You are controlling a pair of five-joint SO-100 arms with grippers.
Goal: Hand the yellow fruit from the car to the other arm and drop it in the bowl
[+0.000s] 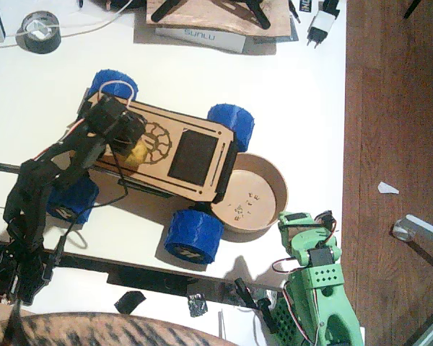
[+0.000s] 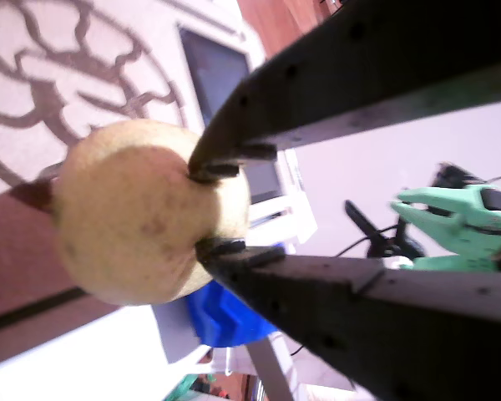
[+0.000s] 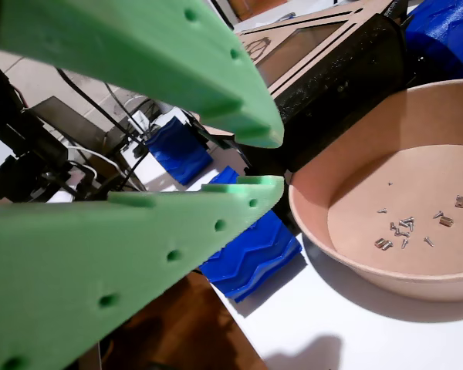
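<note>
the black left arm reaches over the flat plywood car with four chunky blue wheels (image 1: 169, 148), which stands on the white worktop (image 1: 289, 86). its black pincer (image 2: 207, 209) is clamped on the small dull-yellow fruit with brownish spots (image 2: 134, 213); in a wrist view both fingertips (image 2: 225, 160) press into the fruit's skin. in the fixed view the fruit (image 1: 136, 156) sits on the car's deck beside the engraved gear circle (image 1: 154, 141).

the round shallow tan bowl (image 1: 274, 189) touches the car's right end, between two wheels, with small screws scattered inside it (image 3: 401, 230). the light green right arm (image 1: 314, 281) stands just below the bowl. its green pincer (image 3: 255, 162) is apart, holding nothing, near the bowl's rim (image 3: 347, 258).
</note>
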